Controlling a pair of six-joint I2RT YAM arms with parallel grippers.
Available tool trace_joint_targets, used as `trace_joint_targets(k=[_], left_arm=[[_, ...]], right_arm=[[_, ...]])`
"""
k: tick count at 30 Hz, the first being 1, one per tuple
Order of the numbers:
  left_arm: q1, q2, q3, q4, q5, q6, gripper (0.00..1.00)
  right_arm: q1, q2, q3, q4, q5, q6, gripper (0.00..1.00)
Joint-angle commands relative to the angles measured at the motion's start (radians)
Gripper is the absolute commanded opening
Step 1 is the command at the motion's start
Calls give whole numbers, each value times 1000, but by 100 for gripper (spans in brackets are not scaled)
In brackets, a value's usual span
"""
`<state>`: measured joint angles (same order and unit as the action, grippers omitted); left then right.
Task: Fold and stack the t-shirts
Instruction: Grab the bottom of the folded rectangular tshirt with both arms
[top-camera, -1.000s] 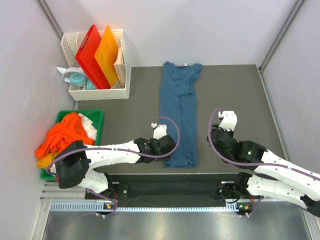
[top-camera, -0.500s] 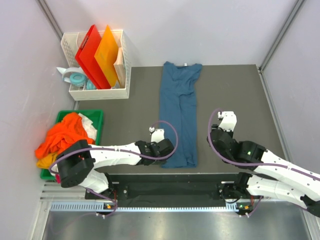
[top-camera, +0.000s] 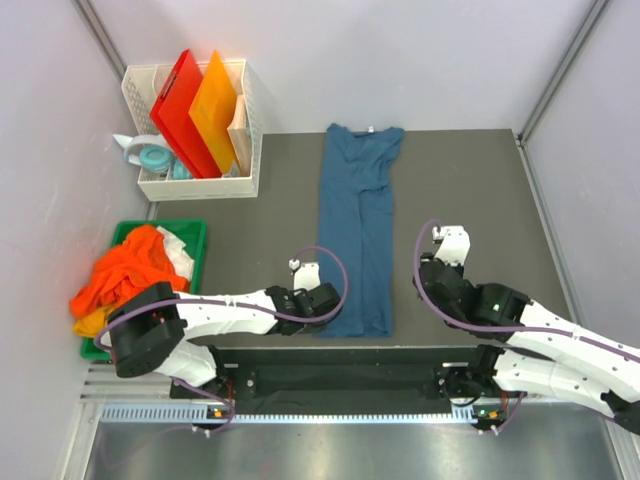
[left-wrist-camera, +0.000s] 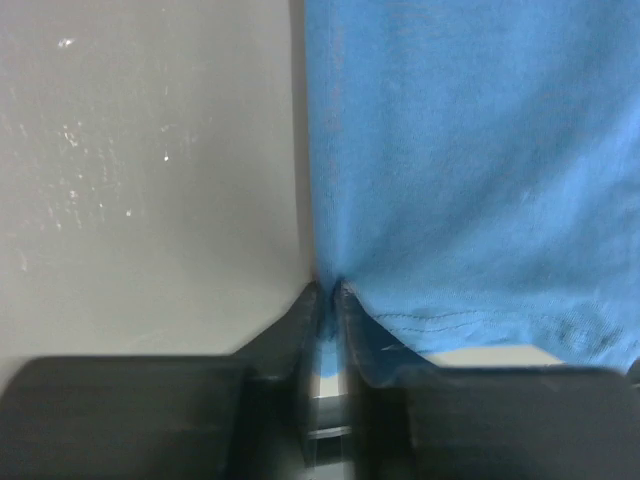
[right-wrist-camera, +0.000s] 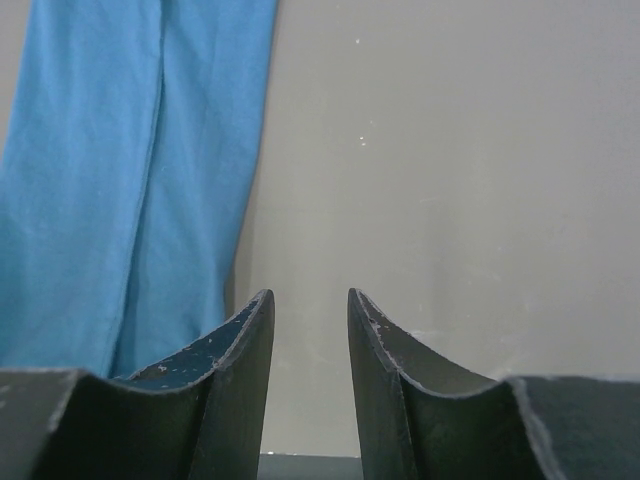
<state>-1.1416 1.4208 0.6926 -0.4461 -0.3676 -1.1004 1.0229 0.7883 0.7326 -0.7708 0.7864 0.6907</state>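
A dark teal-blue t-shirt (top-camera: 360, 220) lies on the grey table as a long narrow strip, collar at the far end. My left gripper (top-camera: 330, 312) is at its near-left corner. In the left wrist view the gripper (left-wrist-camera: 328, 288) is shut on the shirt (left-wrist-camera: 470, 150), with the left edge pinched just above the hem. My right gripper (top-camera: 440, 258) hovers to the right of the strip, apart from it. In the right wrist view it (right-wrist-camera: 310, 295) stands open with only bare table between the fingers and the shirt (right-wrist-camera: 120, 180) off to the left. More t-shirts, orange (top-camera: 125, 270), white and yellow, are piled at the left.
The pile sits in a green bin (top-camera: 195, 232) at the table's left edge. A white basket (top-camera: 245, 150) at the back left holds upright red and orange boards (top-camera: 195, 110). A pair of headphones lies beside it. Walls close in on both sides.
My left gripper has shut on the teal shirt's near-left corner and has shifted slightly toward the near-left. The right arm has not moved.
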Motion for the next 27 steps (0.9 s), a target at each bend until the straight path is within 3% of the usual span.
trace_joint_targets(k=[1,2,3,5,11,19,23,27], left_arm=[[-20,-78,-15,-17,-31,3,41],[-21,-97,-16,-10,-36,17,71],[-21,-127,-16,-8,-43,20,95],[-21,-143,-12,-5,-53,36,98],[-21,-114,-24,30,-15,48,98],[-29,-71,-48,69,21,13,87],[-30,-68,-73,73,22,-3,80],[-30,-54,-82,76,24,-10,63]], right_arm=[[-1,-8,4,36,-19,1,36],[0,-8,4,38,-19,1,36],[2,-9,2,39,-22,1,36],[3,-9,1,39,-29,3,36],[12,2,-7,42,-36,23,36],[28,12,-18,38,-41,44,36],[32,8,-21,36,-42,55,36],[37,12,-22,38,-42,61,36]])
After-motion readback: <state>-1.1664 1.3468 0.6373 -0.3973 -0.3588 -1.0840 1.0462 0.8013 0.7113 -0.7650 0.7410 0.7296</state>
